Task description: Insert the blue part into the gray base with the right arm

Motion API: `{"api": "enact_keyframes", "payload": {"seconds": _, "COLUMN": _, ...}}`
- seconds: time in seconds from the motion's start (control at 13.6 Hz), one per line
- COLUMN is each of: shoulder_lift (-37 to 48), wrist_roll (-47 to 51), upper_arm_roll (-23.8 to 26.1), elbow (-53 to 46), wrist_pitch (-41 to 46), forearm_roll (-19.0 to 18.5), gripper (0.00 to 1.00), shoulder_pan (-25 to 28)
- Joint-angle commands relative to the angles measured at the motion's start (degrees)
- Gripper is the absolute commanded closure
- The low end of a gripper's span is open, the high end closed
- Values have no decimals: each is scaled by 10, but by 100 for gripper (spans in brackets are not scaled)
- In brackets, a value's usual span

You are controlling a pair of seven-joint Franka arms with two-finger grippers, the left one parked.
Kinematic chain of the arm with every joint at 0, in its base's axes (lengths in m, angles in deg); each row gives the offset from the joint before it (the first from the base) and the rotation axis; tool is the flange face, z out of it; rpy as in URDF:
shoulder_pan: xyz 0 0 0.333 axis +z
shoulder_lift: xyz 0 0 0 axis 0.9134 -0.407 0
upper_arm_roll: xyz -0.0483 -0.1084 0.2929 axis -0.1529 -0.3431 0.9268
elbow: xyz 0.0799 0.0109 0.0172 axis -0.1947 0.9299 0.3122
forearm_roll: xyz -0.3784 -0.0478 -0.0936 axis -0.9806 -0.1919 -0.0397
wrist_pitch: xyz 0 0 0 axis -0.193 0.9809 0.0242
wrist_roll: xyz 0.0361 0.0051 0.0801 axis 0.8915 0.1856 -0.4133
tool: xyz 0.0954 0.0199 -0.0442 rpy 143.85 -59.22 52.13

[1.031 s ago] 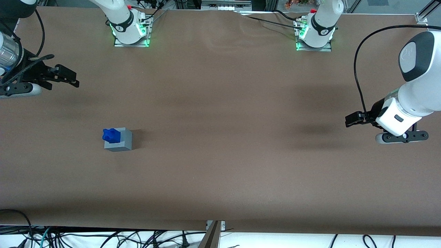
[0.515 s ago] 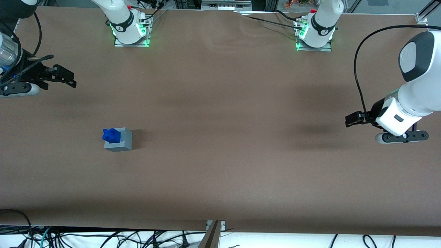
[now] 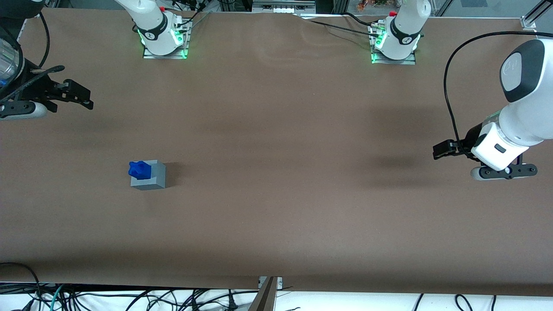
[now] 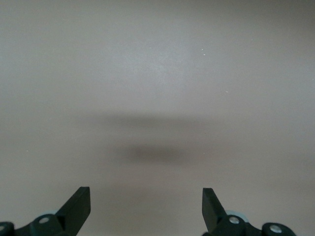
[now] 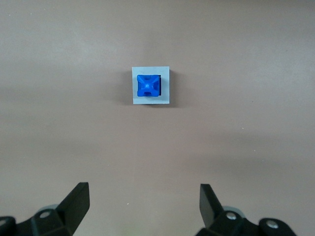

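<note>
We counted one blue part [image 3: 139, 169] [image 5: 147, 86] and one base [image 3: 149, 176] [image 5: 151, 85]. The part sat in the base's top recess, sticking up above it, on the brown table [image 3: 276, 207] toward the working arm's end. The gripper [image 3: 80, 97] [image 5: 142, 206] hung well apart from both, farther from the front camera, fingers spread wide and holding nothing. The arm [image 3: 13, 65] itself was cut off at the edge.

Brown table [image 3: 276, 172], tangled cables [image 3: 129, 298] along its near edge
</note>
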Motion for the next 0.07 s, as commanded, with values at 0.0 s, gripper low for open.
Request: {"api": "enact_keyframes", "payload": {"seconds": 0.0, "shoulder_lift": 6, "wrist_roll": 4, "upper_arm_roll": 11, "elbow": -3, "wrist_pitch": 5, "forearm_roll": -8, "gripper": 1, "shoulder_pan": -12}}
